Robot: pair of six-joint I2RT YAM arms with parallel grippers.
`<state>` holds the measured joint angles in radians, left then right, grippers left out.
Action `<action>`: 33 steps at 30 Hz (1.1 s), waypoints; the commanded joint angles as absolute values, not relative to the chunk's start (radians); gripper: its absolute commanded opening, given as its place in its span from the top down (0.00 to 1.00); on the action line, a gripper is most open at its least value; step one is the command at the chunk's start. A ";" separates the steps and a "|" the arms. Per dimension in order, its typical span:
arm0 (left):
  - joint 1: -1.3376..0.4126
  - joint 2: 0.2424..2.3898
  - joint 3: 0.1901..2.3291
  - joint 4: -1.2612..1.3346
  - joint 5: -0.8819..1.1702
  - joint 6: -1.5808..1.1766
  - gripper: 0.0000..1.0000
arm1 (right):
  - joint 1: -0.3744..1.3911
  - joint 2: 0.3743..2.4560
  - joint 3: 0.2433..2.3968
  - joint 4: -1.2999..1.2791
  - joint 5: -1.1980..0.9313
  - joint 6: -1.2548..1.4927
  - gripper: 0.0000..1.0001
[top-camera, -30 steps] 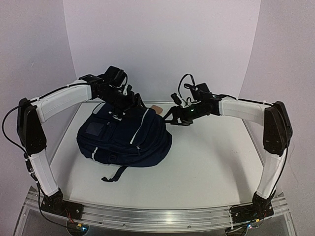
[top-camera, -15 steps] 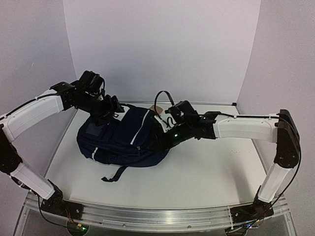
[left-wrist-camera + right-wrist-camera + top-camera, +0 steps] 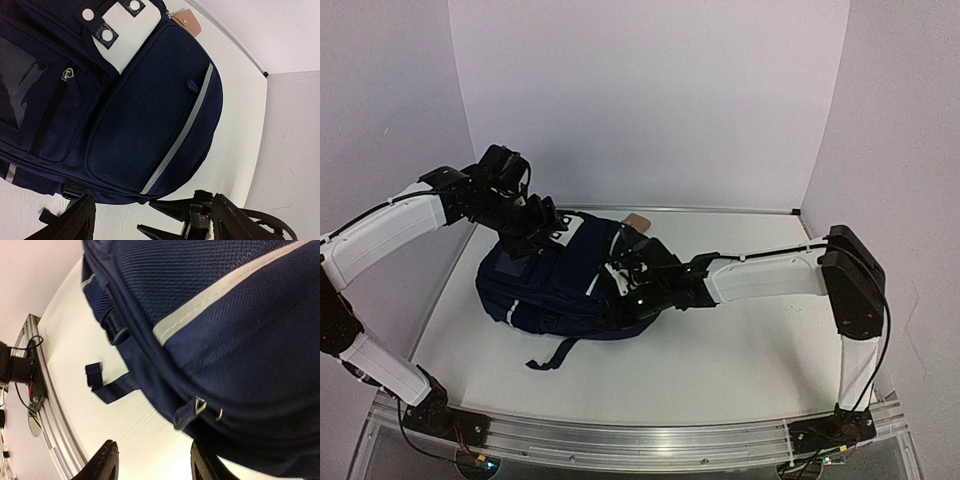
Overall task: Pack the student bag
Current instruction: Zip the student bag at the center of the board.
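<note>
Student bag (image 3: 570, 280) is laid flat on counter (image 3: 750, 340), left-centre. Right gripper (image 3: 152, 455) is lined up, part-open and empty, on zipper pull (image 3: 192, 410), presumably for opening; left gripper (image 3: 150, 210) is held wide, empty.

Student bag (image 3: 150, 125) runs past both wrist views' edges; overhead we lose its right end behind the right gripper (image 3: 620, 285).

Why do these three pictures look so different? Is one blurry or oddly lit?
Top external: soft lilac-tinted light, faint shadow beside the student bag, front rail bowed by the lens. Left wrist: crisp mesh, sheen on the bag's glossy panel. Right wrist: zipper pull and loose strap smeared.
</note>
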<state>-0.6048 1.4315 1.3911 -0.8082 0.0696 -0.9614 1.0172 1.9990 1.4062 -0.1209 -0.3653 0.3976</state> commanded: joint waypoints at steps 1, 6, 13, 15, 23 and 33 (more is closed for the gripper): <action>-0.603 1.359 1.397 -0.780 0.028 -0.965 0.20 | 1.018 2.047 1.483 -0.084 -0.311 0.448 0.51; -0.603 1.352 1.389 -0.798 0.030 -0.965 0.20 | 1.017 2.097 1.523 -0.083 -0.272 0.479 0.55; -0.603 1.365 1.405 -0.808 0.031 -0.938 0.20 | 1.003 2.128 1.542 -0.089 -0.214 0.526 0.74; -0.603 1.377 1.409 -0.812 0.047 -0.919 0.20 | 0.989 2.115 1.537 -0.101 -0.212 0.528 0.83; -0.603 1.422 1.420 -0.894 0.124 -0.850 0.20 | 0.912 2.019 1.477 -0.153 -0.258 0.488 1.00; -0.604 1.454 1.392 -0.857 0.219 -0.808 0.21 | 0.906 1.948 1.434 -0.167 -0.322 0.399 1.00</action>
